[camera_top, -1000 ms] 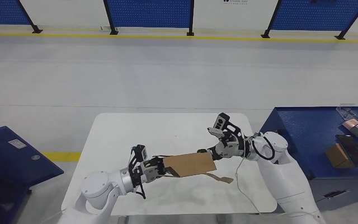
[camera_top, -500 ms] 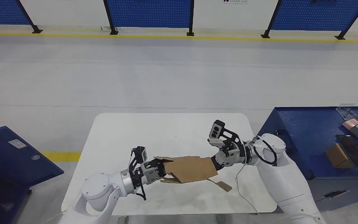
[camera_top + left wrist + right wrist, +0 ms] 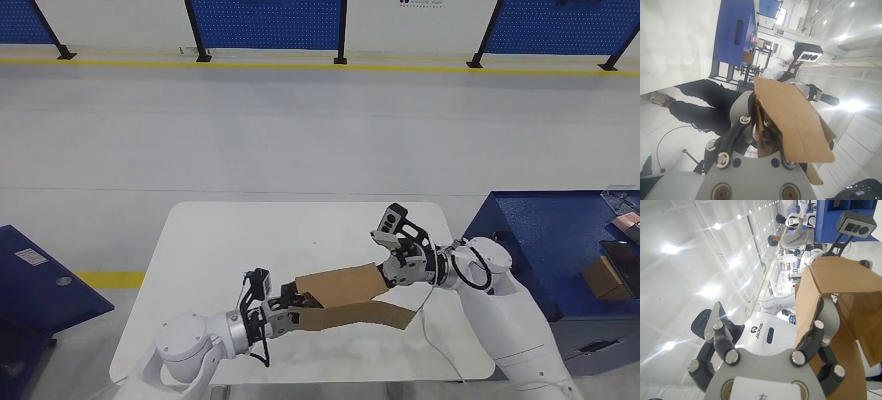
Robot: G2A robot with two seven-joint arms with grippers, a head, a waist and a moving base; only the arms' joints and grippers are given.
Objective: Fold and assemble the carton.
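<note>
White table [image 3: 200,250] stood on a pale grey floor, with a blue cabinet [image 3: 545,235] just beside the table's right edge. Over the table's front half the brown carton [image 3: 345,288] was held partly opened between both arms, its upper panel tilted and a long lower flap reaching toward the table's right side. The left gripper [image 3: 285,303], over the table's front middle, was clamped on the carton's end, cardboard pinched between its fingers. The right gripper [image 3: 388,268], over the table's right half, had its fingers spread wide, one finger [image 3: 829,311] tucked against the inside of a folded panel, the other well clear of the cardboard
</note>
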